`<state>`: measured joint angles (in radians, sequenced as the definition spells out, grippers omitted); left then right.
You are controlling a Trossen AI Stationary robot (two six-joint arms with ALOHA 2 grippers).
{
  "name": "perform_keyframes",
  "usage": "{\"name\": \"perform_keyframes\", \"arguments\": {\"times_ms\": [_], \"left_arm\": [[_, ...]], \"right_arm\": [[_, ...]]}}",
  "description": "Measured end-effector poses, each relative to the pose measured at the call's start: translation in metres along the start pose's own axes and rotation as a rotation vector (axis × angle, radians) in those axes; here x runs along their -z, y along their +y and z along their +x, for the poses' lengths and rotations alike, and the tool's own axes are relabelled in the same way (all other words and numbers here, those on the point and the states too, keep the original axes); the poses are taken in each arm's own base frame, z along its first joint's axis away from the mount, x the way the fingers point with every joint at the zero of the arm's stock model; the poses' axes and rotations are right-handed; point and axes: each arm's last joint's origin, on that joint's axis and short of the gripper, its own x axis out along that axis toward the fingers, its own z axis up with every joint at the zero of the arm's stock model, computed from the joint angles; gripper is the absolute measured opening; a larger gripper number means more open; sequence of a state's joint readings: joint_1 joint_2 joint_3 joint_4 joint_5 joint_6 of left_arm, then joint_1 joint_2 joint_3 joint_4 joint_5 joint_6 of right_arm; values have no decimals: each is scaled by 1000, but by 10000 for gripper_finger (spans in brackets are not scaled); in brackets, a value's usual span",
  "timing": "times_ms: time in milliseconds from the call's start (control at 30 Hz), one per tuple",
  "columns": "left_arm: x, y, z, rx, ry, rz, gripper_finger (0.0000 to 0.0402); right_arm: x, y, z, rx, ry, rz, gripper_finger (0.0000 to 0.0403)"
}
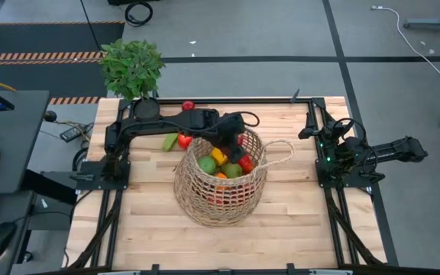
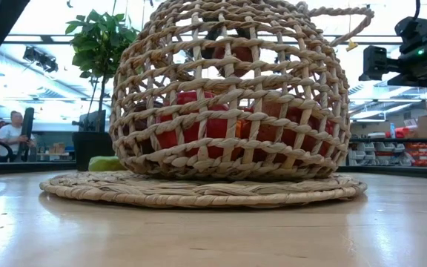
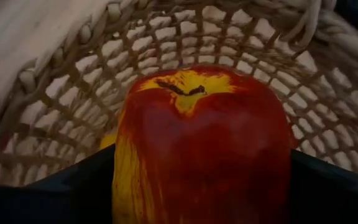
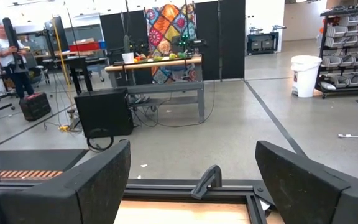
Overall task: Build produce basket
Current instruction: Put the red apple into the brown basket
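Note:
The tan wicker basket (image 1: 220, 179) stands mid-table on a round woven mat (image 2: 199, 191). It holds produce: a green apple (image 1: 207, 163), a yellow pepper (image 1: 218, 155) and red pieces (image 2: 199, 122). My left gripper (image 1: 235, 139) hangs over the far part of the basket's mouth, shut on a red and yellow apple (image 3: 204, 137). My right gripper (image 4: 191, 180) waits open at the table's right edge, pointing away from the table, with nothing between its fingers. My left gripper pinches the red apple by its two opposite sides (image 3: 124, 177) between its two fingers (image 3: 73, 186). The fingers slant down from the table's far left. The apple's stem end (image 3: 180, 88) faces up toward the wrist camera. The apple hangs clear of the basket's wall inside its mouth.
A green piece (image 1: 169, 142) and a red piece (image 1: 183, 140) lie on the table left of the basket, beneath my left arm. Another red piece (image 1: 188, 105) lies at the far edge. A potted plant (image 1: 132, 67) stands at the far left corner. One loop handle (image 1: 281, 153) sticks out rightward.

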<state>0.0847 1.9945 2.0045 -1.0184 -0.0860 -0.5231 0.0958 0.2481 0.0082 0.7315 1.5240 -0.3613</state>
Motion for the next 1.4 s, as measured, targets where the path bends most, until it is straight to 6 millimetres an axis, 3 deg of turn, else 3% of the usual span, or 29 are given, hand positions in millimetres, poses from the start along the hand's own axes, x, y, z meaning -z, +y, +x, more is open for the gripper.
{"name": "perform_keyframes", "arguments": {"times_ms": [233, 467, 733, 1133, 1400], "left_arm": [[5, -9, -3, 34, 1, 76, 355], [-8, 15, 0, 109, 38, 57, 355], [-10, 18, -1, 241, 107, 31, 355], [0, 17, -2, 222, 173, 164, 355], [-5, 19, -1, 233, 127, 221, 355]], "right_arm": [[0, 0, 0, 0, 0, -1, 349], [0, 0, 0, 0, 0, -1, 349], [0, 0, 0, 0, 0, 0, 349], [0, 0, 0, 0, 0, 0, 349], [-1, 0, 0, -5, -3, 7, 349]]}}
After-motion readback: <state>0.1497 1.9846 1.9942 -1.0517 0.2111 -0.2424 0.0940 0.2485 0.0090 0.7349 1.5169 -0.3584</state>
